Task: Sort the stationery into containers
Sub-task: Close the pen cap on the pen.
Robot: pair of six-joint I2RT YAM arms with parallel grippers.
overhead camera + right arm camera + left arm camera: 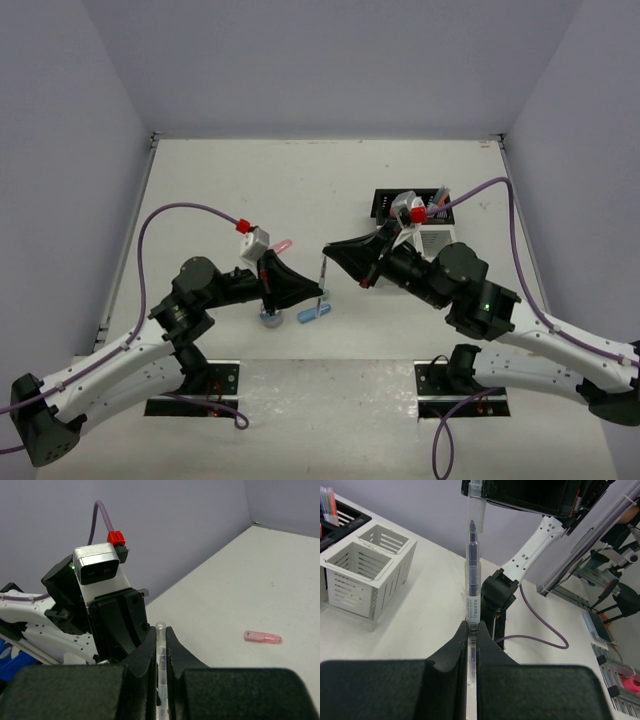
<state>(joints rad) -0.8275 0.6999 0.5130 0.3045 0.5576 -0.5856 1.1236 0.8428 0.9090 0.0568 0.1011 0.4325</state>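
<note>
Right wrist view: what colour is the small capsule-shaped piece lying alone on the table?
The small capsule-shaped piece is pink, clearest in the right wrist view.

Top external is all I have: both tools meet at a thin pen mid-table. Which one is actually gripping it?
Observer: Both. The left wrist view shows the left tool shut on the barrel of the pen. The right wrist view shows the right tool shut on its other end.
Operator: Capped?
Observer: The dark tip points toward the right tool, which holds a clear piece. Can't tell if that piece is seated on the pen.
Operator: White organiser is mostly blocked here. Anything in it?
Observer: The left wrist view shows the white organiser with nothing sticking up from either compartment. The floors are partly hidden.
</note>
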